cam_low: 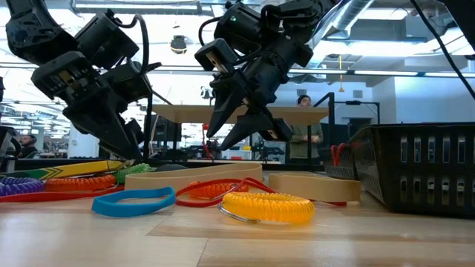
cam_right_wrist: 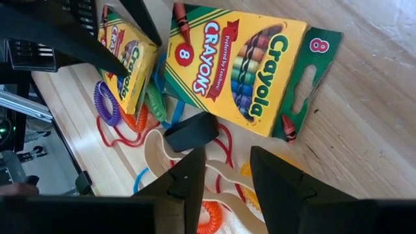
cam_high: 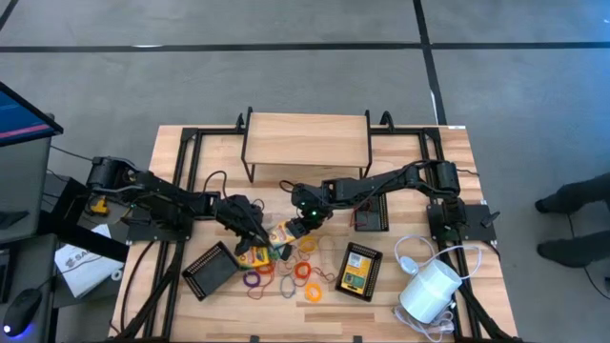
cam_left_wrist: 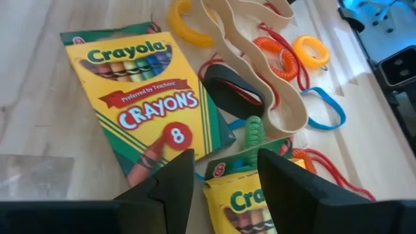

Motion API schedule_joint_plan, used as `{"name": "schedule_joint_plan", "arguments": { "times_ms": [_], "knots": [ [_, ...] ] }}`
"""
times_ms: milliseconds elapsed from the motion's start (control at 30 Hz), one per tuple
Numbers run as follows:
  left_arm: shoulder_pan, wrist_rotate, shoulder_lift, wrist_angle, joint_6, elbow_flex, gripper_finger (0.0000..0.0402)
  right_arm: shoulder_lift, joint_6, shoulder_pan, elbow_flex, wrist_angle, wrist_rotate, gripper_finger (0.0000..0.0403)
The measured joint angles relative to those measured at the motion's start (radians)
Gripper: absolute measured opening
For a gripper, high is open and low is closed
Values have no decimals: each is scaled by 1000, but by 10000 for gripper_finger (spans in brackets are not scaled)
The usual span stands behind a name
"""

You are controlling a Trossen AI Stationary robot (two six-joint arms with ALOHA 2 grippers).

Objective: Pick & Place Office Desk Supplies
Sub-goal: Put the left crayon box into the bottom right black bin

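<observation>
now both grippers low over clutter at frame centre, high view. left gripper (cam_left_wrist: 221,185) fingers parted, hovering over two crayon boxes, grasping nothing. right gripper (cam_right_wrist: 224,175) fingers parted, empty, above crayon box (cam_right_wrist: 240,65) and second crayon box (cam_right_wrist: 127,55). elastic loops (cam_high: 303,272) scattered just below. third box in mesh tray (cam_high: 338,272), lower right of centre

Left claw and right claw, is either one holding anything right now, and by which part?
Nothing is held. The left claw hangs open above the lower crayon box, and the right claw hangs open over the tan band beside the other crayon box.
</observation>
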Motion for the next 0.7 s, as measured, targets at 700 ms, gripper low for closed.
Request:
{"name": "schedule_joint_plan", "arguments": {
  "times_ms": [700],
  "knots": [
    [-19, 24, 118, 90, -36, 1, 164, 0, 0, 8, 0, -3, -5, 120]
  ]
}}
